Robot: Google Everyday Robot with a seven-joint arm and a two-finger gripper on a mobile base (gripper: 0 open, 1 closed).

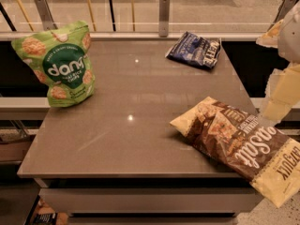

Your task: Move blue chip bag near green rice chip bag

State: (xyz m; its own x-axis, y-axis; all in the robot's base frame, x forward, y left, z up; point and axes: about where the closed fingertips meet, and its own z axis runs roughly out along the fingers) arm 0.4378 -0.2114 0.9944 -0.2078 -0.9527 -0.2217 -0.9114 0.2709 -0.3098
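Note:
The blue chip bag (195,49) lies flat at the far right of the grey table (126,121), near the back edge. The green rice chip bag (58,64) stands upright at the far left of the table, its "dang" front facing me. A wide stretch of tabletop separates the two bags. My gripper (280,90) shows as pale cream parts at the right edge of the view, beyond the table's right side, to the right of the blue bag and apart from it. It holds nothing that I can see.
A large brown-and-cream chip bag (243,146) lies at the front right, overhanging the table's right front corner. A rail with posts (163,15) runs behind the table. The floor lies below on the left and in front.

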